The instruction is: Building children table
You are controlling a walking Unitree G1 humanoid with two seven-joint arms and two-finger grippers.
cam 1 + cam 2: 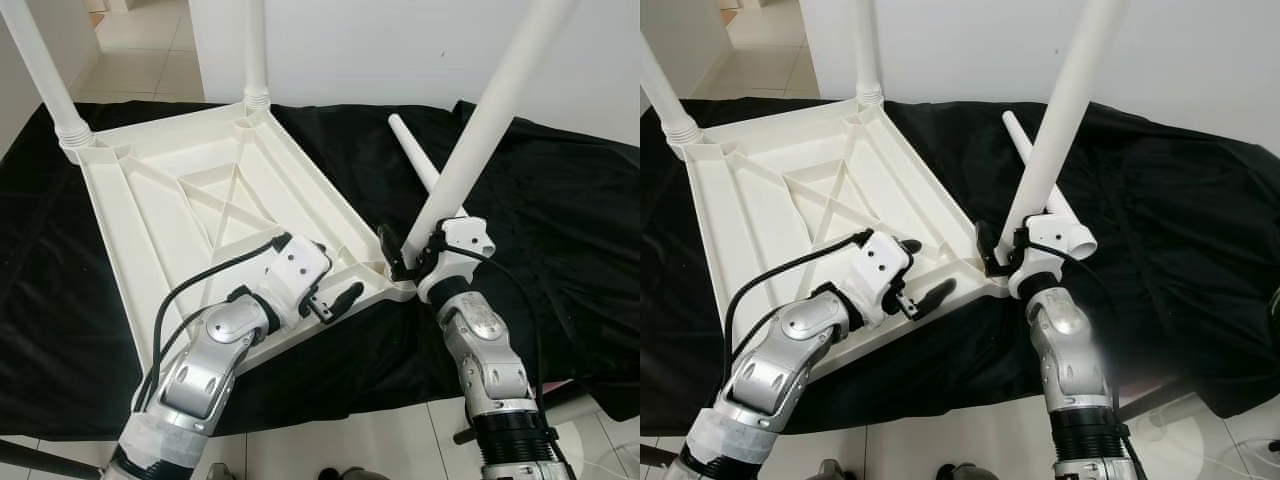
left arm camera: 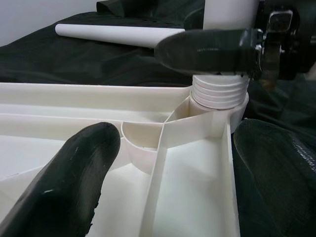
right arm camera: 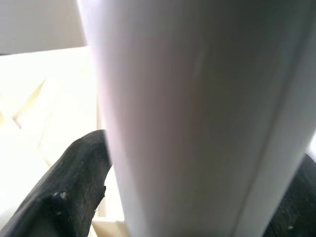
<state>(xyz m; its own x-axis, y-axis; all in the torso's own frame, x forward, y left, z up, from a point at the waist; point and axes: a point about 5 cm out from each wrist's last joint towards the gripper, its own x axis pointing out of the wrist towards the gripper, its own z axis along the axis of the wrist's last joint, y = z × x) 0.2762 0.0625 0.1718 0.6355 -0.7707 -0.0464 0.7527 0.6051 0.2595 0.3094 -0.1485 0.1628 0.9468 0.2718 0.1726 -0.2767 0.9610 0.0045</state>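
Note:
A white plastic table top (image 1: 150, 200) lies upside down on a black cloth. My right gripper (image 1: 402, 255) is open around a white leg (image 1: 480, 120) just above its threaded end (image 2: 217, 91), which sits in the near right corner socket. The leg stands tilted to the right. My left gripper (image 1: 335, 298) is open beside that corner, its fingers (image 2: 74, 173) on either side of the table top's near rim without closing on it. Another white leg (image 1: 415, 155) lies loose on the cloth behind the corner.
Two fitted legs (image 1: 45, 70) (image 1: 255, 50) stand upright at the table top's far corners. The black cloth (image 1: 560, 220) spreads wide to the right. A white wall is behind, and tiled floor (image 1: 380, 440) lies at the near edge.

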